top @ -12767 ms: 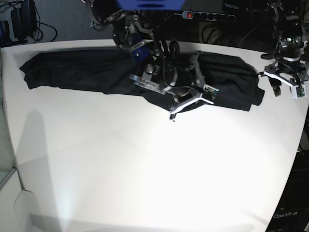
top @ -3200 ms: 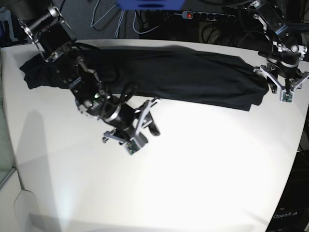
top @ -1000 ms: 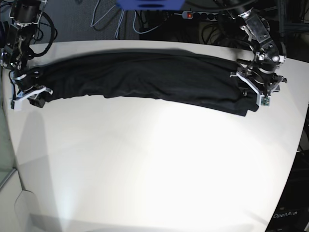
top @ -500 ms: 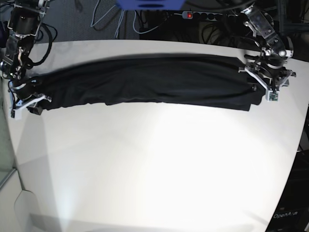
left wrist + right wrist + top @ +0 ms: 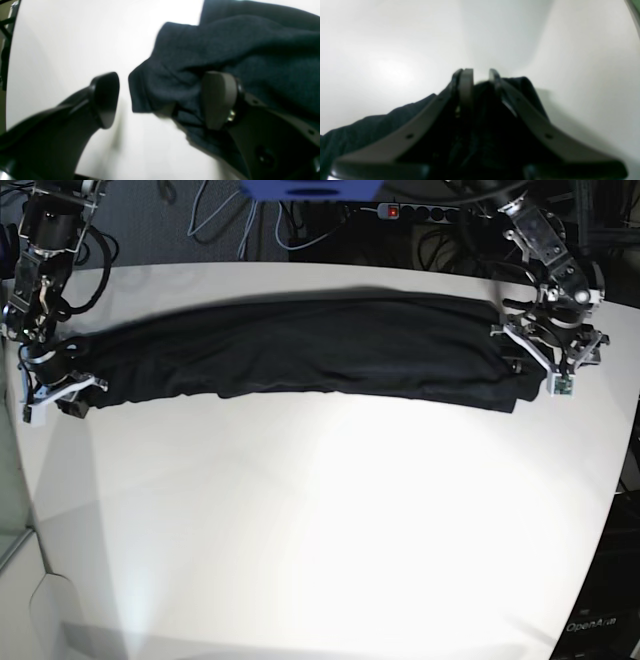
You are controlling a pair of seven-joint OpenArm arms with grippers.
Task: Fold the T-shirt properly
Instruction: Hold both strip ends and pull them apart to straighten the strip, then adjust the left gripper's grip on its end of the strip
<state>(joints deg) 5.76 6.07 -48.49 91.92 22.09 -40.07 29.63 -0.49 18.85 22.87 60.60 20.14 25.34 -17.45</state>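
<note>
T-shirt (image 5: 300, 352) stretched as a long band along the table (image 5: 330, 520) toward twelve o'clock. Left claw (image 5: 160, 100) spread apart at its three o'clock end; right claw (image 5: 477, 75) clamped on the nine o'clock end. Best regrip before folding, keeping both ends level and taut.

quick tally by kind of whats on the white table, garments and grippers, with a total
garments: 1, the black T-shirt, stretched in a long band across the table
grippers: 2, the left gripper at one end of the shirt, jaws open, and the right gripper at the other end, shut on the fabric
total: 3
</note>
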